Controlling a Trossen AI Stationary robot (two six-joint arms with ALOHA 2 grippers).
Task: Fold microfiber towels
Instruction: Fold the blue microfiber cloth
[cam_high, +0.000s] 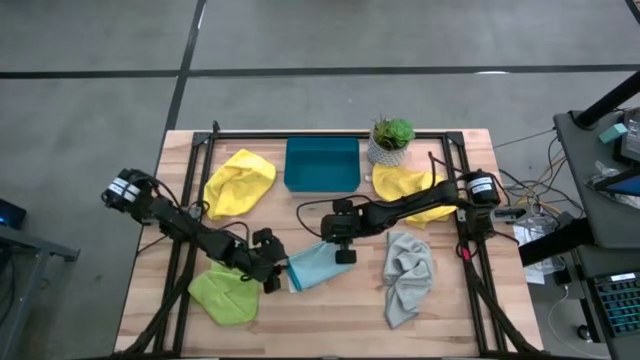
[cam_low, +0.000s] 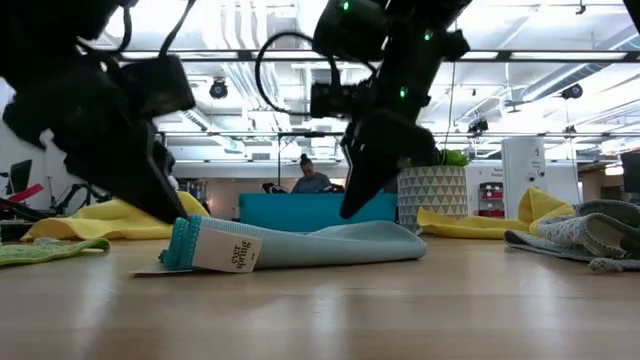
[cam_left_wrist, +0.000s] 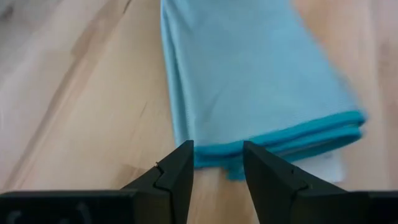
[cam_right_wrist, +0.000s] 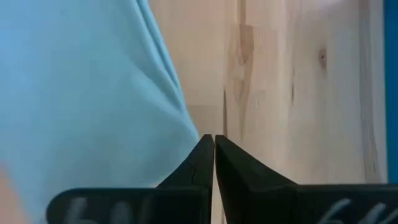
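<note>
Left gripper (cam_left_wrist: 216, 163) open, fingers apart, hovering right at the hemmed edge of the light blue towel (cam_high: 316, 266). Right gripper (cam_right_wrist: 214, 163) closed, fingertips pressed together with nothing between them, just beside the towel's opposite edge, toward the table's centre.

Light blue towel folded into a layered strip, lying flat on the wood near the front-middle of the table (cam_high: 460, 320), between both grippers; white label (cam_low: 232, 252) at the end nearest the left gripper.

Lime green towel (cam_high: 224, 294) crumpled at front left, just beside the left arm. Grey towel (cam_high: 408, 276) bunched at front right, apart from the blue one. One yellow towel (cam_high: 240, 182) crumpled at back left, second yellow towel (cam_high: 410, 186) at back right, partly under the right arm.

Teal tray (cam_high: 321, 164) at back centre between the two yellow towels. Small potted plant (cam_high: 390, 140) just beside the tray's right corner, touching the right yellow towel's edge.

Person (cam_low: 310, 178) visible far off in the room beyond the table, low view only.
</note>
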